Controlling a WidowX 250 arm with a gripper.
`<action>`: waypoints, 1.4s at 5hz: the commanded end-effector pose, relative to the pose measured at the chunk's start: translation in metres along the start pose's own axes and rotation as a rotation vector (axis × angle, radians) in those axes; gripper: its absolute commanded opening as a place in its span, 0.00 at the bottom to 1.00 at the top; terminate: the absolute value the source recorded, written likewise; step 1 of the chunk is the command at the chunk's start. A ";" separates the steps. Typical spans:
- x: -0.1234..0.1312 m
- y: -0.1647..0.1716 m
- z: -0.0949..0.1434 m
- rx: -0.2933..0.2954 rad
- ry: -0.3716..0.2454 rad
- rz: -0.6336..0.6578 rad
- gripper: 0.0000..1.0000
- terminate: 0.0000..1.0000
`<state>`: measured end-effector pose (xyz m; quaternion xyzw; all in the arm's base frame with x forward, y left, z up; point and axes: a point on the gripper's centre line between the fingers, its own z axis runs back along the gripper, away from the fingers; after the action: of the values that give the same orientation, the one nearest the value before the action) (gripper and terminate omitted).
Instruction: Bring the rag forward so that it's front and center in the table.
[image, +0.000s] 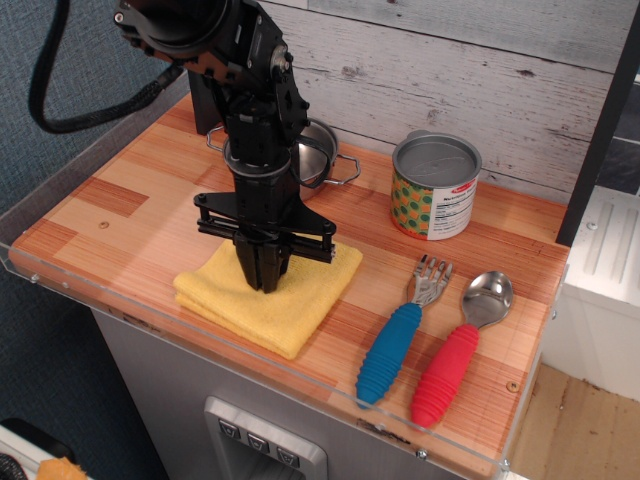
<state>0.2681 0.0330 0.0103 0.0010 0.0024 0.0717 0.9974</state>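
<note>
The rag (300, 300) is a thick folded yellow cloth lying flat near the front edge of the table (110, 190), left of its middle. My black gripper (264, 281) points straight down onto the rag's centre, fingers drawn close together and pressed into the cloth, apparently pinching it. The arm hides the rag's middle and back part.
A steel pan (313, 152) stands behind the arm by the back wall. A printed can (434, 187) stands at the back right. A blue-handled fork (398, 335) and a red-handled spoon (455, 355) lie at the front right. A clear acrylic rim (200, 345) runs along the edge.
</note>
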 end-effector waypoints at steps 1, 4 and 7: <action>0.011 0.013 0.024 0.034 -0.076 0.013 1.00 0.00; 0.009 0.013 0.055 -0.025 -0.157 0.015 1.00 0.00; 0.004 -0.028 0.085 -0.022 -0.164 -0.088 1.00 0.00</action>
<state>0.2689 0.0016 0.0789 -0.0085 -0.0506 0.0238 0.9984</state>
